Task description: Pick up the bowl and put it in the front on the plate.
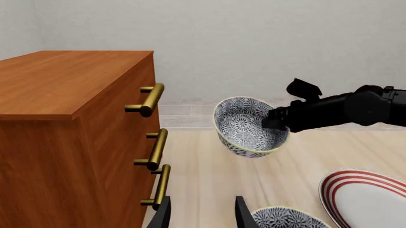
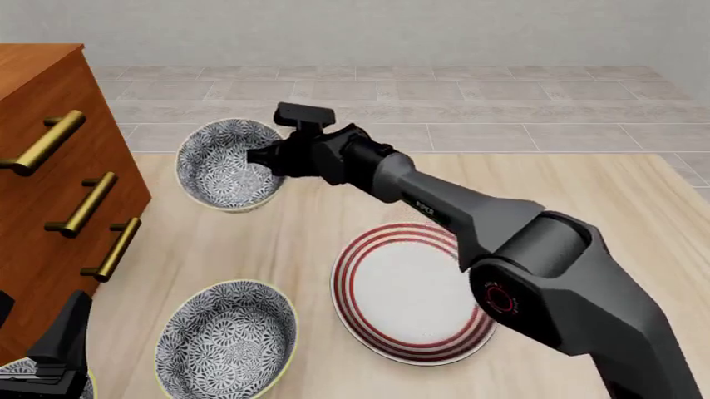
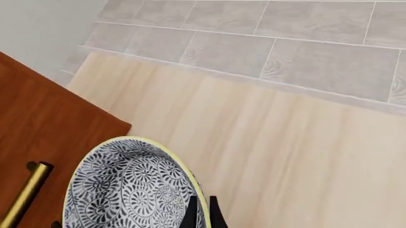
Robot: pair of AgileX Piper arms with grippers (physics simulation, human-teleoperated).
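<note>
From the left wrist's camera, the bowl (image 1: 248, 126) hung tilted in the air above the table's far side, pinched at its rim by the right gripper (image 1: 274, 118), with the wooden chest of drawers (image 1: 76, 133) and its brass handles just beside it. The left gripper (image 1: 201, 213) showed only its two finger tips, spread apart and grasping nothing, near the table's near edge, where a second patterned bowl (image 1: 288, 218) and the red-ringed plate (image 1: 364, 197) peeked in. From the front, the right arm (image 2: 488, 233) reached across the plate (image 2: 413, 293) toward the table's far left corner, its gripper (image 2: 266, 158) clenched on the bowl's (image 2: 228, 166) rim. The lift looked done, I judged, and the carrying step had begun; the next move would call for swinging the bowl back toward the near edge, levelling it, and lowering it squarely onto the plate without clipping the other bowl (image 2: 225, 339) just left of it. A third bowl (image 2: 17, 374) showed partly at the near left corner. The right wrist's camera looked past its closed finger tips (image 3: 201, 213), which nipped the bowl's (image 3: 130, 190) yellow rim. The table (image 3: 273, 156) was pale wood with a faint grain; beyond its far edge lay a grey tiled floor (image 3: 285, 38) and a plain light wall (image 1: 266, 42).
</note>
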